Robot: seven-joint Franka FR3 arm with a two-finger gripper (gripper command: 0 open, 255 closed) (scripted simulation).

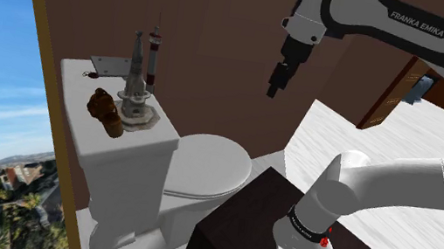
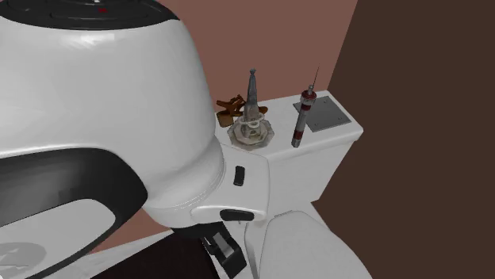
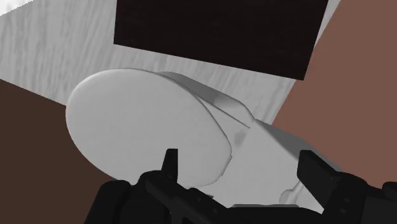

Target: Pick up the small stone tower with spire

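— Gripper point(image 1: 275, 84) first: how does yours stand?
— Released, fingers point(image 3: 170, 160) apart, nothing between them; the smooth white toilet lid point(image 3: 146, 130) lies below it.
— And your stone tower point(image 1: 135, 90)?
— Well apart from the gripper and lower, upright on the toilet tank point(image 1: 86, 141): mottled grey, with a wide round base, tiers and a thin tapering spire.

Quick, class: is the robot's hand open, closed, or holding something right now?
Hand: open, holding nothing; it hangs over the toilet lid, apart from the spired tower on the tank.
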